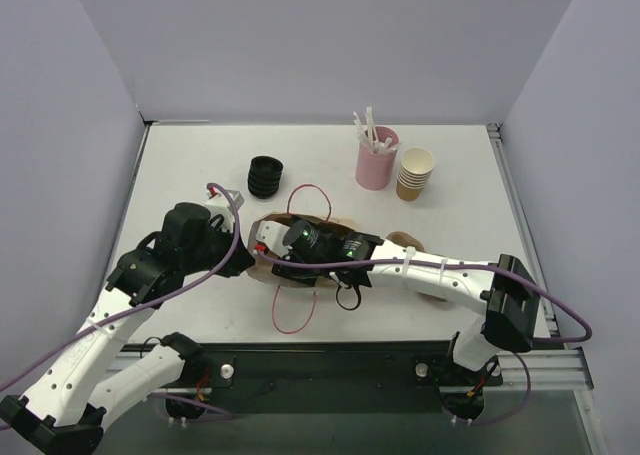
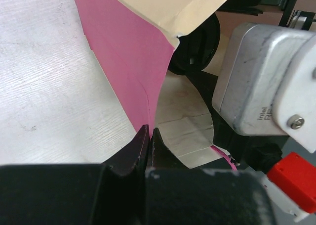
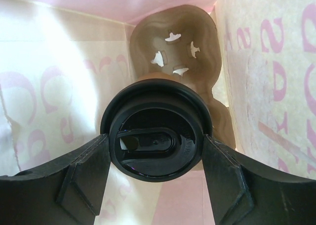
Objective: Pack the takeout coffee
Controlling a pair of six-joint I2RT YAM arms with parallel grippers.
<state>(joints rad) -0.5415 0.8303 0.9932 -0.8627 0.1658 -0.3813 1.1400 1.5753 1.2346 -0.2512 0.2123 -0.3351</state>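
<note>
Clamped across the black lid, the right end effector (image 3: pixel 155 145) grips the takeout coffee (image 3: pixel 154 117) inside the paper bag (image 3: pixel 59 86), with the brown pulp carrier (image 3: pixel 195 22) deeper in. The left end effector (image 2: pixel 149 138) pinches the bag's wall, probably to hold its mouth open.

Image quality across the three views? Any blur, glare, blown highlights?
Top external: even light, sharp, soft shadows on the table. Left wrist: the left gripper is close and soft-focus; the paper bag behind it is sharp. Right wrist: light glows through the bag walls, nearly blown out upper left; slight sheen on the takeout coffee lid, no hard glare.
</note>
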